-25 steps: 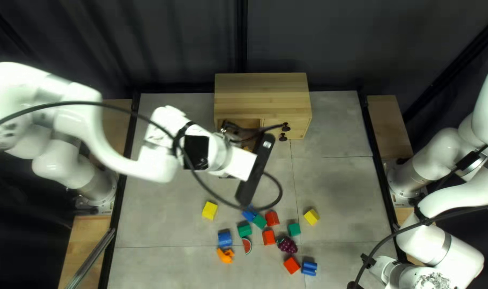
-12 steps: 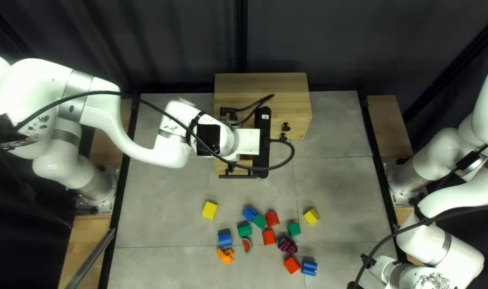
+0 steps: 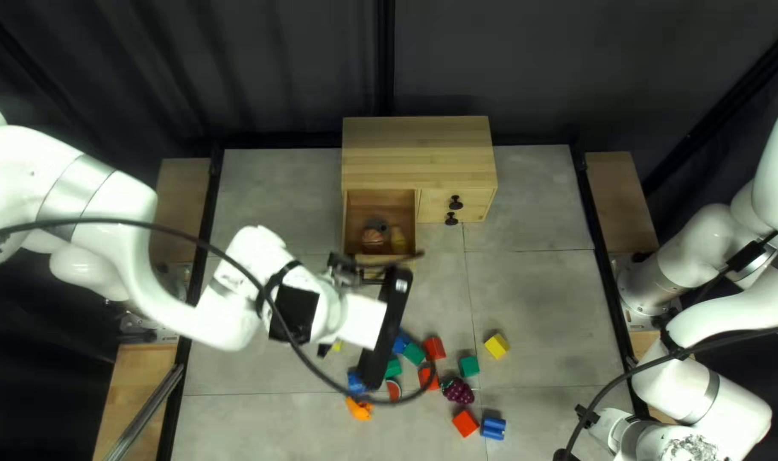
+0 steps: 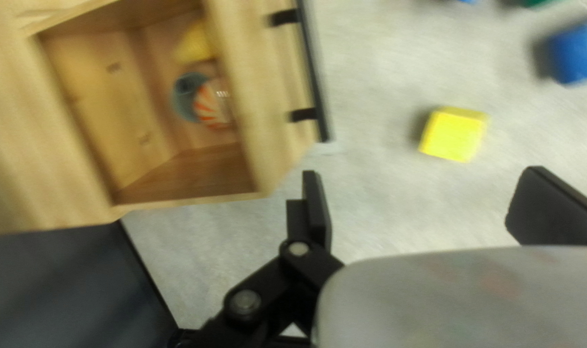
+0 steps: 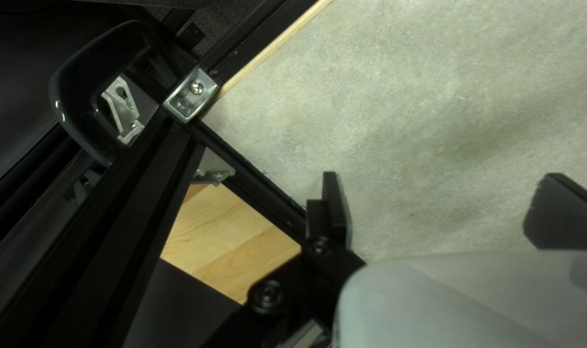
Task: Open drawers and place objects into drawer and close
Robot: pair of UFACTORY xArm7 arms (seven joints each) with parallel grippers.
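In the top left view my left gripper [image 3: 385,329] hangs over the blocks, its fingertips hidden under the arm. The cabinet [image 3: 416,149] has its large drawer [image 3: 348,218] pulled out, with a brown round thing and a yellow thing [image 3: 398,239] inside. In the left wrist view my left gripper [image 4: 429,209] is open and empty; a yellow block [image 4: 454,134] lies ahead of it, and the open drawer [image 4: 258,96] with its black bar handle [image 4: 314,71] is off to one side. The drawer holds an orange-and-white striped thing [image 4: 211,105]. My right gripper [image 5: 445,209] stands open over bare tabletop.
Near the table's front lie a yellow block [image 3: 497,345], red block [image 3: 465,423], blue piece [image 3: 493,428], purple grapes [image 3: 458,391] and orange figure [image 3: 359,410]. Two black knobs [image 3: 456,202] mark the cabinet's shut small drawers. A black frame rail [image 5: 261,187] runs beside my right gripper.
My left arm has swung from the cabinet toward the table's near edge and a little left, uncovering the open drawer and its contents. The right arm has stayed still.
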